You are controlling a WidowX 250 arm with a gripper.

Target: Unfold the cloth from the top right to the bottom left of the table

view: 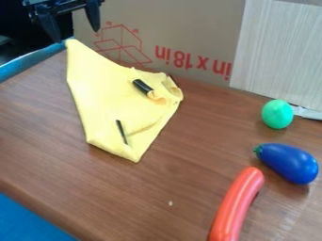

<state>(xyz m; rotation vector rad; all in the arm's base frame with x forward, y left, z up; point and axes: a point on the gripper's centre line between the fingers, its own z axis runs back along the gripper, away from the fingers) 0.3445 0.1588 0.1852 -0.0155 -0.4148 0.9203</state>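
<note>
The black gripper point(72, 26) hangs at the upper left, above and just behind the cloth's top left corner, its two fingers spread apart with nothing between them. A yellow cloth point(104, 99) lies on the left half of the table, partly folded, with creases and a raised, curled edge at its right side. One corner points up at the back left and another points down toward the front. Two dark marks or objects show on the cloth, a thick one near the right edge and a thin one lower down; I cannot tell what they are.
On the right are a green egg-shaped object point(277, 114), a blue eggplant-like toy point(288, 163) and an orange-red sausage-like toy point(237, 203). A cardboard panel point(189, 28) stands along the back of the brown table point(37, 136), beside a pale striped panel point(283, 52).
</note>
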